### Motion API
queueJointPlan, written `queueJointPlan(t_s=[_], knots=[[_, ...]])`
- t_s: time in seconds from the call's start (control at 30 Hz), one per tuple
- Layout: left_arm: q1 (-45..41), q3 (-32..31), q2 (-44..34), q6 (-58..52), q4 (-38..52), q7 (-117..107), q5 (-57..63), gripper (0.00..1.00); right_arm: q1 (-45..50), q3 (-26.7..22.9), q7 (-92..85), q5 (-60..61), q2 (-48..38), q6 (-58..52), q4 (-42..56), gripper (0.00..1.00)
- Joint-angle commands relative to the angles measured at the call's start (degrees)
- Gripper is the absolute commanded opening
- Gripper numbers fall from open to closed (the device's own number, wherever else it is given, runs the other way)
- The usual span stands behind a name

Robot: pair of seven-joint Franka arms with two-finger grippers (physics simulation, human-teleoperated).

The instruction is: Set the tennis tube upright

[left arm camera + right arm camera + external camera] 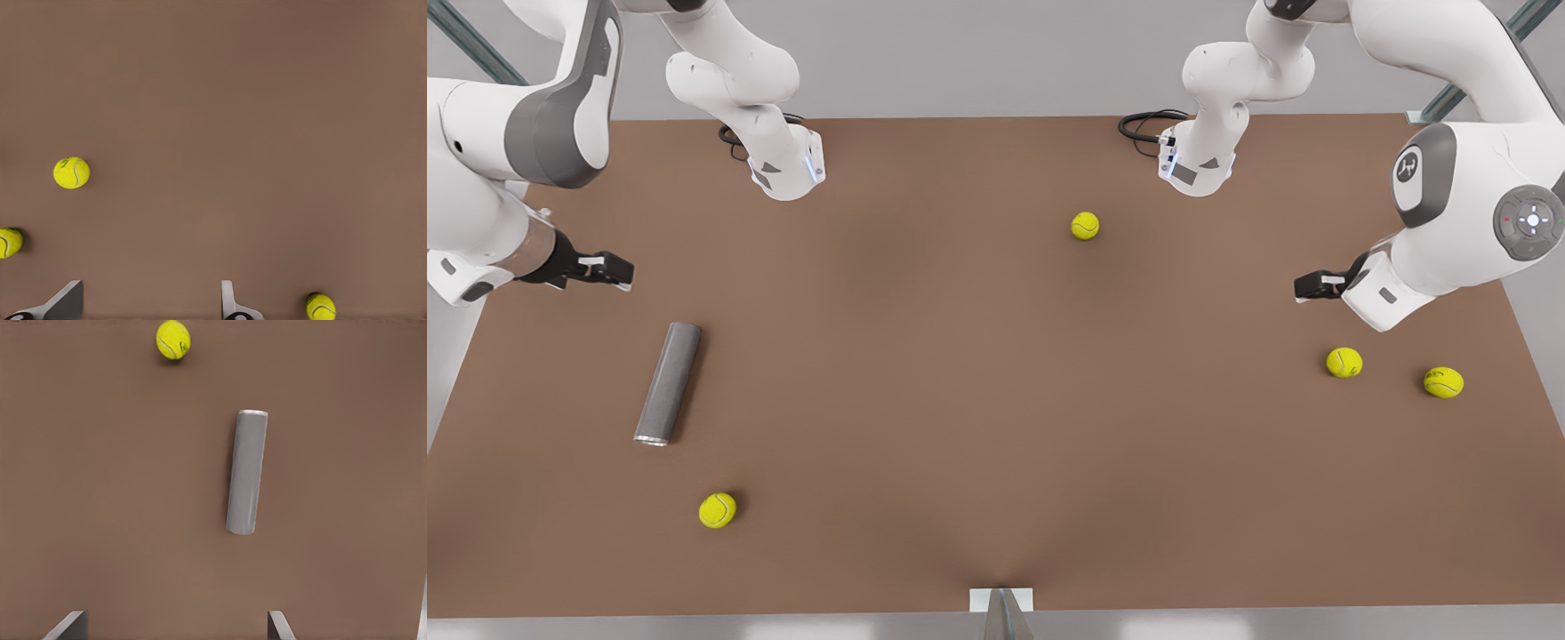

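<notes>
On brown table [978, 400], matte grey tennis tube [668, 383]

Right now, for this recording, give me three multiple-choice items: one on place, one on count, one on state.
1. Where does the tennis tube lie?
A. the front view's left
B. the front view's right
C. centre

2. How many tennis balls are on the table?
A. two
B. four
C. six

3. How is the tube?
A. upright
B. held aloft
C. lying on its side

Key: 1 A, it lies below the right end effector. 2 B, one near the tube, one far, two by the left end effector. 3 C, its length rests flat, both end effectors open and clear of it.
</notes>
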Motion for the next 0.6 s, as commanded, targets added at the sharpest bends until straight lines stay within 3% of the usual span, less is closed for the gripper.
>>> queueJointPlan(t_s=[0.0, 0.13, 0.23, 0.4, 0.57], knots=[[0.0, 0.0, -0.1, 0.5, -0.3, -0.1, 0.1, 1.0, 0.0, 0.0, -0.1, 0.0, -0.1, 0.8, -0.3, 1.0], [0.0, 0.0, 0.0, 0.7, -0.6, -0.2, 0.2, 1.0, 0.0, -0.1, -3.0, -4.3, 1.5, 1.1, -4.6, 1.0], [0.1, 0.0, 0.0, 1.4, -1.1, 0.0, 0.3, 1.0, -4.5, -0.1, -3.4, -3.9, 7.5, 13.8, -9.6, 1.0], [1.2, -0.1, 1.9, 3.3, -2.0, -0.1, 0.1, 1.0, -9.2, -0.1, -3.4, -3.8, 6.8, 36.0, -26.2, 1.0], [0.9, -0.2, 1.6, 3.6, -2.1, -0.2, 0.3, 1.0, -10.4, -0.1, -3.4, -1.3, 10.1, 41.7, -29.3, 1.0]])
